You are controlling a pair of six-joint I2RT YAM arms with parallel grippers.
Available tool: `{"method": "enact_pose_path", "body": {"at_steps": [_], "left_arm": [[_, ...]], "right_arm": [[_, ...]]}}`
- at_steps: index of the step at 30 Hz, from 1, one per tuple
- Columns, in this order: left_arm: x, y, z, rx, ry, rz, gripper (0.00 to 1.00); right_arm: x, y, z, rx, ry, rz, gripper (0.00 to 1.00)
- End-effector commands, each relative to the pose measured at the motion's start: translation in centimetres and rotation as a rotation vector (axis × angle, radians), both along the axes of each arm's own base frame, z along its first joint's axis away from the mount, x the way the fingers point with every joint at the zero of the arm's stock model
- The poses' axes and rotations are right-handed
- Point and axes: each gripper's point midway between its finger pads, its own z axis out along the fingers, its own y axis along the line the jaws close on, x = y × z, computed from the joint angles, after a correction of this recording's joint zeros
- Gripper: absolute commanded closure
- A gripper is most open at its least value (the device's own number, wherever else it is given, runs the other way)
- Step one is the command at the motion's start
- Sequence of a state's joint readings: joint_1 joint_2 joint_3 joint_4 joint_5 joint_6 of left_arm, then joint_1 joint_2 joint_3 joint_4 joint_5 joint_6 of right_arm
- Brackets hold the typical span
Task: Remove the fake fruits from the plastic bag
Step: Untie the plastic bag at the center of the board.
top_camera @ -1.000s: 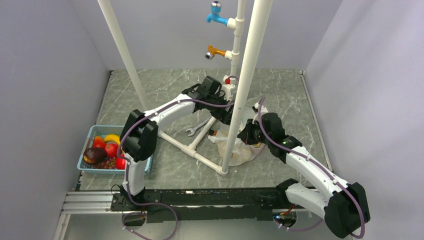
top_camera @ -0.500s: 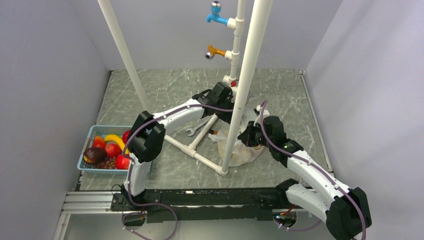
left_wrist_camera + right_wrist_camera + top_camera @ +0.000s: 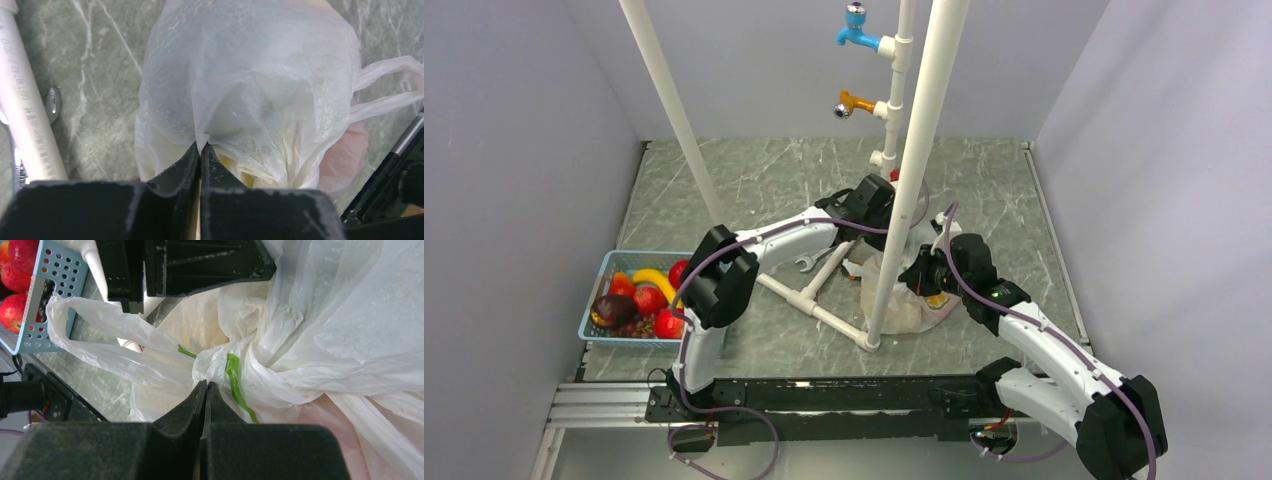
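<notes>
plastic bag [image 3: 260,75] pinched between left jaws, its fold between right jaws

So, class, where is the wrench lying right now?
In the top view, the wrench lies just left of the plastic bag, beside the white pipe frame.

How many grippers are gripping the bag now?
2. The left gripper is shut on a fold of the thin translucent white plastic bag; the right gripper is shut on its bunched film.
</notes>
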State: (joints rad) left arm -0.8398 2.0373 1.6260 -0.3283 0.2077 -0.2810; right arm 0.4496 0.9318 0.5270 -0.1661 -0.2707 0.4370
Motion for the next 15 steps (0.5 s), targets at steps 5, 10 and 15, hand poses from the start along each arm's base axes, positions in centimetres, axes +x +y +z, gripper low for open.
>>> {"method": "enact_pose_path", "body": {"at_steps": [5,10,15], "left_arm": [[3.0,1.1,8.9,-0.07,-0.171,0.182,1.0],[3.3,2.6,12.1,-0.154,-0.192,0.319,1.0],[3.3,4.0,14.0,-0.194,-0.166,0.442,1.0]], "right_arm": [[-0.8,-1.6,0.6,-0.011,0.014,-0.092,1.0],[-1.6,-3.7,0.0,-0.053,0.058,-0.203,1.0],[-2.5,-4.7,0.4,-0.019,0.065,-0.277,1.0]]}}
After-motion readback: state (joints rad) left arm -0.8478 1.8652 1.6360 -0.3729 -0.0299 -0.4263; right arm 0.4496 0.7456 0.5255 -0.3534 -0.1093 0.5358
